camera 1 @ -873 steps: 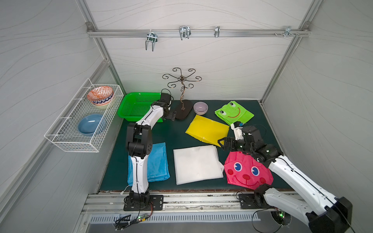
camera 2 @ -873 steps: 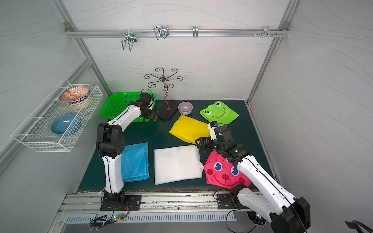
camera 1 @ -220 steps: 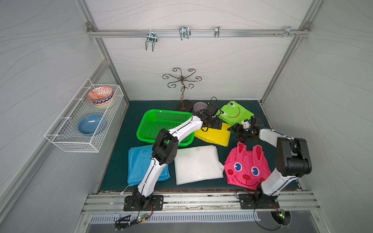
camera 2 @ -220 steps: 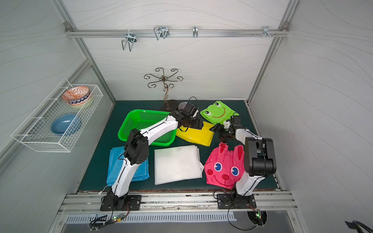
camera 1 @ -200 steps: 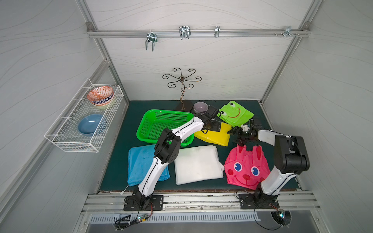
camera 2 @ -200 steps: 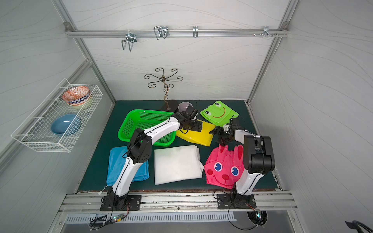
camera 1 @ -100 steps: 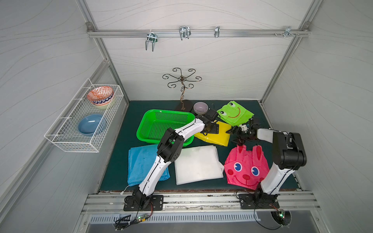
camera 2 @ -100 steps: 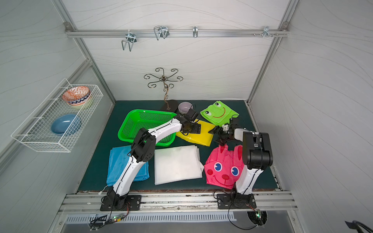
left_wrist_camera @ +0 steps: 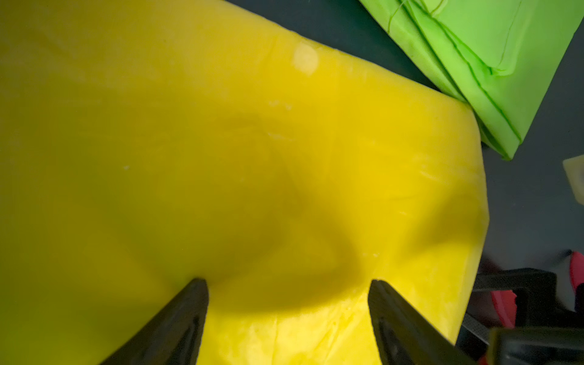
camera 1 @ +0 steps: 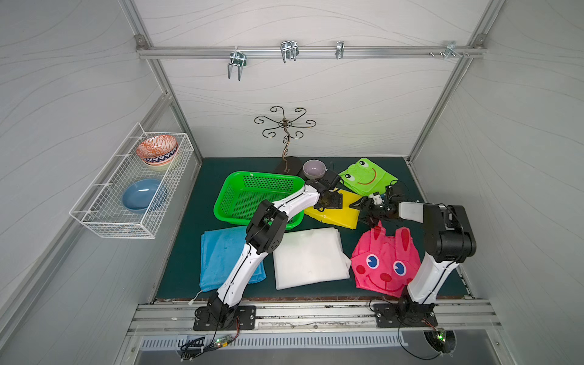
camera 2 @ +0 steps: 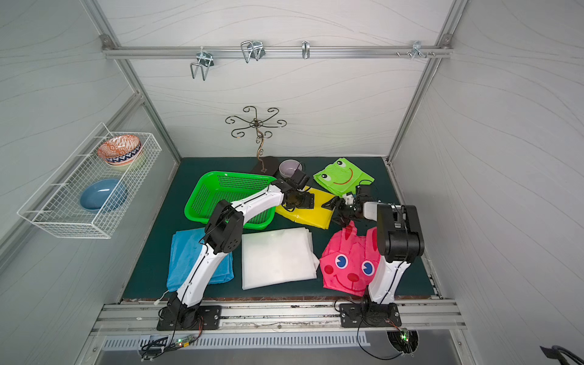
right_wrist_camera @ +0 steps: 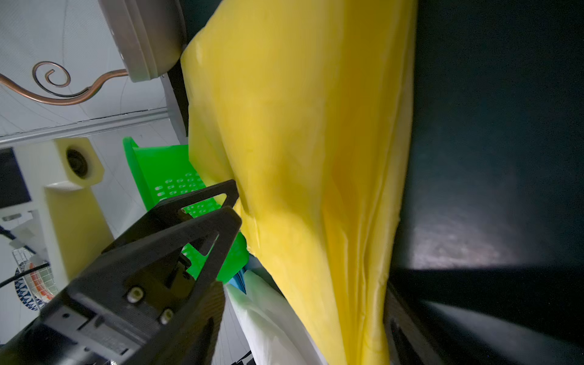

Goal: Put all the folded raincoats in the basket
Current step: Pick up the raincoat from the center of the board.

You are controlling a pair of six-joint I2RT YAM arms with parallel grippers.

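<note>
Walled in white panels (camera 1: 316, 94), floored with dark green mat (camera 1: 185, 252); left gripper (camera 1: 330, 202) and right gripper (camera 1: 358, 211) agape, empty, at yellow raincoat (camera 1: 335, 216) beside basket (camera 1: 252, 196).

Yellow raincoat (camera 1: 341, 217), green perforated basket (camera 1: 252, 202), pink bunny-faced raincoat (camera 1: 384, 262), blue cloth (camera 1: 221, 252)

Basket (camera 1: 252, 196) sits back-left on the mat (camera 1: 180, 268), with the raincoat (camera 1: 335, 218) just to its right. It looks like it touches the rim, but that's hard to say. Frog coat (camera 1: 366, 180) lies behind-right of the raincoat and bunny coat (camera 1: 384, 262) lies front-right. Up front, a towel (camera 1: 218, 252) lies before the basket, with a sheet (camera 1: 309, 256) right of it. Stand (camera 1: 286, 164) and bowl (camera 1: 313, 168) are at the back, and the rack (camera 1: 126, 227) is on the left wall.
</note>
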